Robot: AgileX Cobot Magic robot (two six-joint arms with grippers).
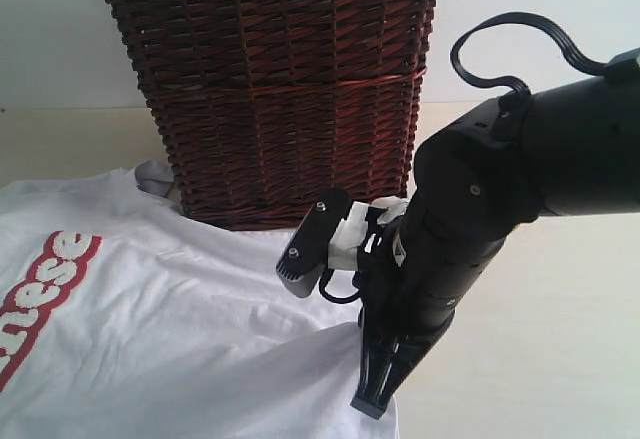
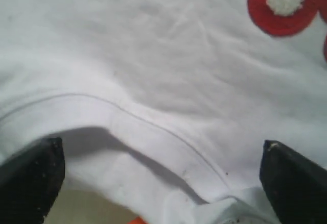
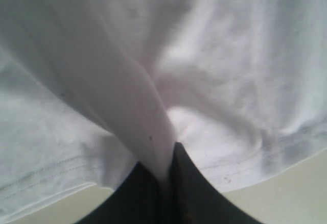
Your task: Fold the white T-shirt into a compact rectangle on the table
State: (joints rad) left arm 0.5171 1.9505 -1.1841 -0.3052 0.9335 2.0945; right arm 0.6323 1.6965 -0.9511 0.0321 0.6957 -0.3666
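On the table: the white T-shirt point(image 1: 170, 319) lies spread out on the table point(image 1: 540, 359), front side up, just in front of the brown basket point(image 1: 280, 89).
Red patch: the red patch point(image 1: 50, 279) with fuzzy white letters faces up on the left part of the shirt.
Right gripper: the right gripper point(image 1: 378, 391) points down at the shirt's right edge. Its fingers are squeezed tight on a pinch of white cloth. The right wrist view shows the cloth pulled into a ridge that runs into the jaws.
Left gripper: the left gripper point(image 2: 163, 175) has its fingers spread wide and grips nothing. A stitched edge of the shirt sits between them, and a tiny orange tag point(image 2: 137, 220) peeks out beside it. The exterior view does not show this gripper.
Step now: I think this is the grab before a fold. One side is caught and the other is not yet.
How far along: the shirt looks flat with no fold made, so it seems early.
Next move: the left fingers likely need to drop onto the stitched edge and close on it. Then both arms can lift together and carry the cloth across evenly, so the fold comes out straight.
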